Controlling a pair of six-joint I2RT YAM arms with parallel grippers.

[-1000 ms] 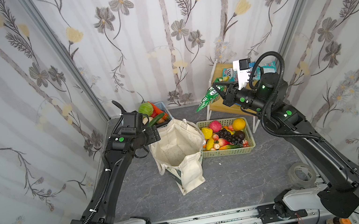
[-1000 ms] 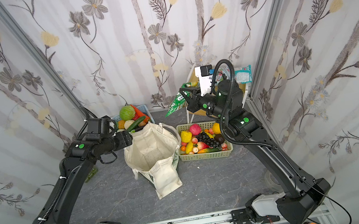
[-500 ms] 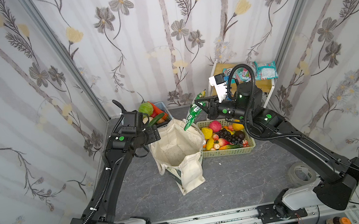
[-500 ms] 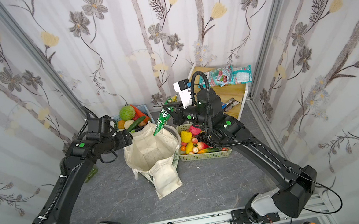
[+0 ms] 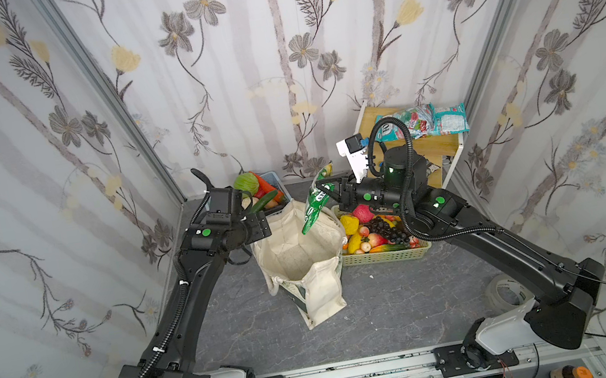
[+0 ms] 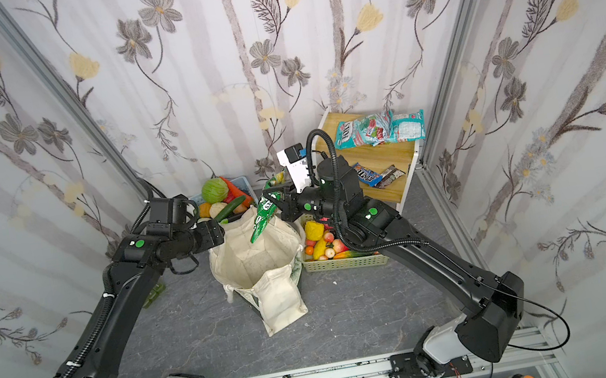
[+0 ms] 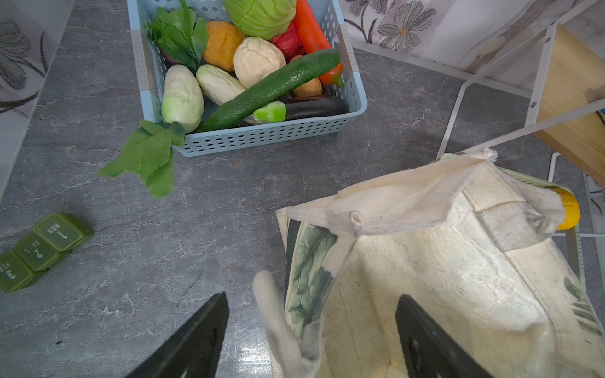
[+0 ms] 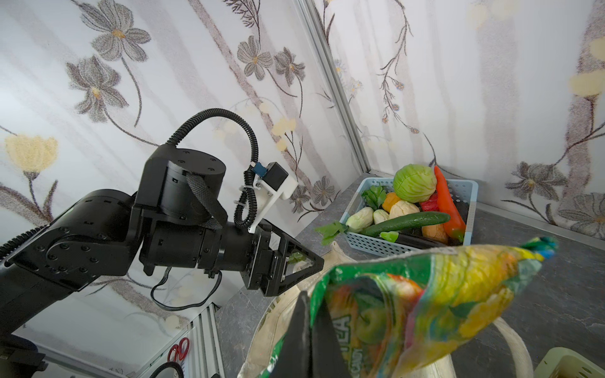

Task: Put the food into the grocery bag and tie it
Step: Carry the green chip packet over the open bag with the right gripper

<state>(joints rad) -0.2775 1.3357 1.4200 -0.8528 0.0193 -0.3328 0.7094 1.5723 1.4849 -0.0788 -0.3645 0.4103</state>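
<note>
**Snack packet (image 5: pixel 311 213) held over the open grocery bag (image 5: pixel 321 295).**
The right gripper (image 5: pixel 324 190) pinches the one green-and-yellow snack packet above the bag's mouth. The left gripper (image 7: pixel 311 307) stands spread astride its rim. Two baskets flank the bag, a blue basket (image 7: pixel 262 137) and a pale green basket (image 5: pixel 383 257). A green pill box (image 7: pixel 42 245) reads "1 MON", "2", "3", and a teal packet (image 6: pixel 356 133) reads "FOX'S".
</note>
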